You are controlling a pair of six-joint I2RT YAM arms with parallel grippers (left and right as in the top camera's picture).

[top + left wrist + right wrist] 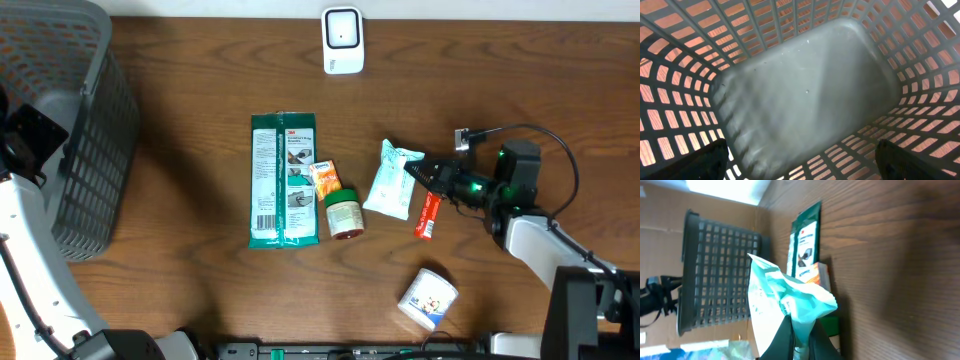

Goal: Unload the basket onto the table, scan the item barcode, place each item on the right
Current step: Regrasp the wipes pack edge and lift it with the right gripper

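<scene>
- Teal-white pouch (392,180) pinched at its edge by the right gripper (414,170) in the overhead view. Red tube (428,216) just beside the jaws, white scanner (342,40) well apart from them across the wooden table (180,290).
- Left wrist view: left gripper (800,167) spread wide, with the grey basket (805,90) floor straight ahead between the jaws.
- Right wrist view: jaws pressed together on the pouch's crumpled edge, green pack (804,245) lying beyond the jaws.

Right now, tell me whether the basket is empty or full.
Empty: the left wrist view looks into the basket and shows only its bare grey floor and slotted walls.
</scene>
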